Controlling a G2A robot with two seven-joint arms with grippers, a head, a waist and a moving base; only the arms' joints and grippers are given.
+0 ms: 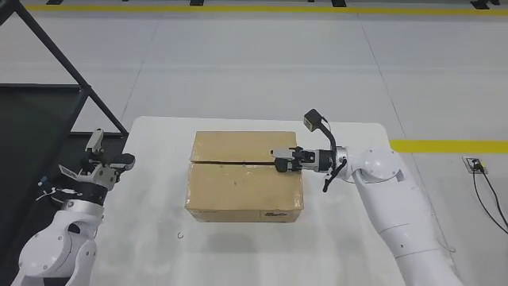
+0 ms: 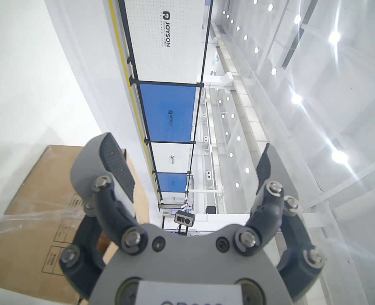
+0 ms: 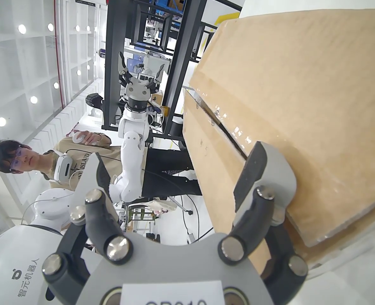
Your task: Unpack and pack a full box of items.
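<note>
A closed cardboard box [image 1: 246, 176] sits in the middle of the white table [image 1: 151, 222], its two top flaps meeting at a seam [image 1: 238, 161] with clear tape. My right gripper [image 1: 282, 160] is at the right end of that seam, level with the box top. In the right wrist view it [image 3: 174, 176] is open, with one fingertip [image 3: 252, 172] lying against the box [image 3: 295, 96] at the seam and the other out in the air. My left gripper [image 1: 105, 157] stands at the table's left edge, apart from the box [image 2: 44, 211], pointing upward and open [image 2: 190, 166] with nothing in it.
A black metal frame [image 1: 55, 79] stands off the table's left side, close behind my left arm. A tiny object [image 1: 181, 234] lies on the table in front of the box. Bare tabletop runs along the front and both sides of the box.
</note>
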